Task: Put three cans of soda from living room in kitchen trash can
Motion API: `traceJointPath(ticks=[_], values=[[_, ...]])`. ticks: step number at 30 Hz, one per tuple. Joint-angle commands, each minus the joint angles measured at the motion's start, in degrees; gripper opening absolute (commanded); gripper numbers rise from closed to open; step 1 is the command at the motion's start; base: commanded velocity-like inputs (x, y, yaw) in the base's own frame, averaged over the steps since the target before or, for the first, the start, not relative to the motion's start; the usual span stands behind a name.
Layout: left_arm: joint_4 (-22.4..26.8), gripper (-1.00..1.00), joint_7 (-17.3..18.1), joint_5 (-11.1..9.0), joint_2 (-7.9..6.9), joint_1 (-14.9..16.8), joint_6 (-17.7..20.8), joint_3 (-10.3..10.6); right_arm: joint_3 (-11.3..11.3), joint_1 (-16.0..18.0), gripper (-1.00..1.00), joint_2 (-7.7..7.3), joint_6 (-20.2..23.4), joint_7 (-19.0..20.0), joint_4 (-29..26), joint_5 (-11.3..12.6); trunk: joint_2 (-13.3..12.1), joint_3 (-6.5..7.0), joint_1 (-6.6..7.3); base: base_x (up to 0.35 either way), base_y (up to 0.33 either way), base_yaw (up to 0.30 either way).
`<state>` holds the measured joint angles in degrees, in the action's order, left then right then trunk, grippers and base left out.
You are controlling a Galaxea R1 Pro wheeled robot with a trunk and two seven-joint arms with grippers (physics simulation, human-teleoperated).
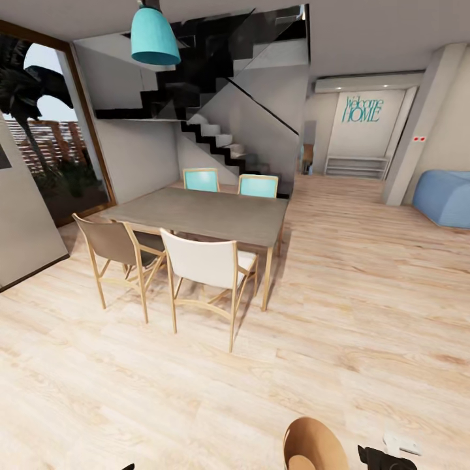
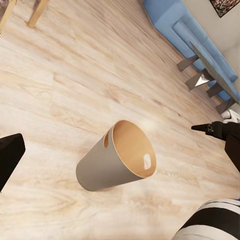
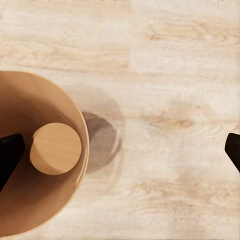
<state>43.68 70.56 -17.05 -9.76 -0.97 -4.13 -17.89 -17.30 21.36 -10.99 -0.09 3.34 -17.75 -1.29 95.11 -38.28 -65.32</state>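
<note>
One bin at hand, rim straddled.
The bin (image 2: 100, 170) is low by the robot, over the wood floor (image 1: 365, 313). The right end effector (image 3: 120, 150) gapes, one finger inside the rim; left end effector (image 2: 10, 157): open and empty. Advice: clamp the wall squarely, then lift.

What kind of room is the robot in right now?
Probably an open-plan dining area of a house, opening onto a living space. A dining table with four chairs stands on light wood floor, a staircase rises behind it, and a blue sofa sits off to one side.
</note>
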Motion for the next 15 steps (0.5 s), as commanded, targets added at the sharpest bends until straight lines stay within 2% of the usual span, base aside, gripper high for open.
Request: traceJointPath(ticks=[1, 15], values=[[0.0, 1.00, 0.0, 0.0, 0.00, 0.0, 0.0, 0.0, 0.0, 0.0, 1.00, 0.00, 0.0, 0.0, 0.0, 0.0, 0.0, 0.00, 0.00, 0.109, 0.059, 0.000], [0.0, 1.00, 0.0, 0.0, 0.00, 0.0, 0.0, 0.0, 0.0, 0.0, 1.00, 0.00, 0.0, 0.0, 0.0, 0.0, 0.0, -0.01, 0.00, 0.023, 0.012, 0.000]])
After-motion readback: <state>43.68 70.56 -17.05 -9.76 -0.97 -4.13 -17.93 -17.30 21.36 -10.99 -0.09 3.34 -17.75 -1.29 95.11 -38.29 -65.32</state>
